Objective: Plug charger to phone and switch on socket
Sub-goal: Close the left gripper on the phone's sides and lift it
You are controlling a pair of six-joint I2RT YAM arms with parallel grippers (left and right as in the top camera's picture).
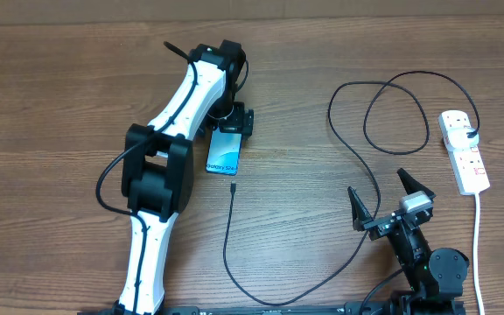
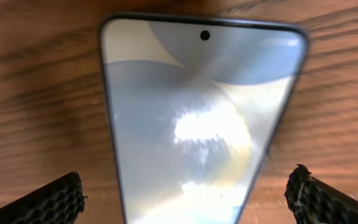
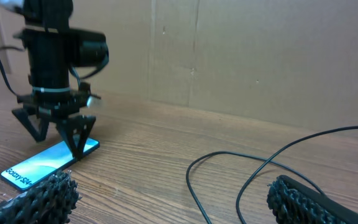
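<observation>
Over the tabletop (image 1: pixel 59 70), overhead camera first: the phone (image 1: pixel 223 159) lies flat near the middle, screen up, and the left end effector (image 1: pixel 232 122) hangs above its far end. The charger (image 1: pixel 227 236) has its tip just short of the phone's near end. Its cable sweeps right and loops up to the socket (image 1: pixel 466 162) at the right edge. The right end effector (image 1: pixel 385 201) sits near the front, spread wide, holding nothing.

Left wrist view now: the screen fills the middle of the frame, the fingers (image 2: pixel 55 202) stand wide apart either side of it, clear of both edges.

Right wrist view: its own fingers (image 3: pixel 36 199) stand apart, cable loops ahead, phone far left.
</observation>
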